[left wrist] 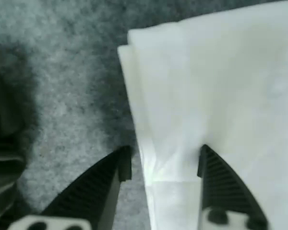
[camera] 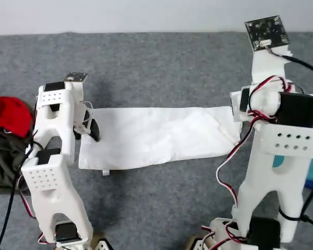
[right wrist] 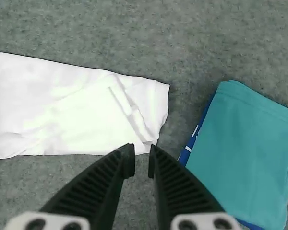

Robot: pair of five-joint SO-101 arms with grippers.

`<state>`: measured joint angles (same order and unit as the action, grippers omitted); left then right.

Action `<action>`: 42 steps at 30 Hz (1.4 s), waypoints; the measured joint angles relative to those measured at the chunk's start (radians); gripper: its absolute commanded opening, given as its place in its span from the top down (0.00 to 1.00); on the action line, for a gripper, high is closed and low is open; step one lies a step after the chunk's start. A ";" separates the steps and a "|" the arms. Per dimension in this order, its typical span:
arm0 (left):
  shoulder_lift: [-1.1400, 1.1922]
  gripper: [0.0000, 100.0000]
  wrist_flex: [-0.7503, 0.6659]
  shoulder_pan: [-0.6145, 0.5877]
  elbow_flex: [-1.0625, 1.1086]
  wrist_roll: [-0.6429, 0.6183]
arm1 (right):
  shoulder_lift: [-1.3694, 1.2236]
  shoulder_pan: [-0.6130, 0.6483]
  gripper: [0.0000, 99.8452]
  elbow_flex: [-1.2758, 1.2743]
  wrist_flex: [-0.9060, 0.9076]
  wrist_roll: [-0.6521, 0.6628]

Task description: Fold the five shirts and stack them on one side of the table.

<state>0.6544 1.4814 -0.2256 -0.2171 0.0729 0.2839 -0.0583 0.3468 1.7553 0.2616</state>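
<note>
My left gripper [left wrist: 164,162] is sitting part open astride the left end of the white shirt [camera: 156,136], one finger on the cloth, one over the grey table [camera: 146,67]. My right gripper [right wrist: 141,160] is hovering pinched narrow and empty over the other end, beside the folded teal shirt [right wrist: 245,153]. The white strip is lying across the middle. The risk I'm weighing: my left may be catching only the top layer, peeling the fold apart

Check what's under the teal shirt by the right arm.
A blue fabric edge sticks out from under the teal shirt; the rest is covered, so anything else beneath can't be seen.
</note>
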 measured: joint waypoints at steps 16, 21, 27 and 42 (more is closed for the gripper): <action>0.028 1.00 0.071 0.087 -0.063 0.054 | 0.000 -0.012 0.93 0.000 0.000 0.000; -0.005 1.00 0.123 -0.009 -0.083 0.069 | 0.000 -0.043 0.94 0.000 0.000 0.002; -0.097 1.00 0.184 -0.117 -0.118 0.167 | 0.000 -0.048 0.94 0.000 0.000 0.054; -0.324 1.00 0.242 0.272 -0.120 0.077 | 0.000 -0.055 0.94 0.000 0.000 0.058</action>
<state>0.3307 1.7238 0.0460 -0.3368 0.1496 0.2839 -0.1135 0.3468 1.7553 0.3199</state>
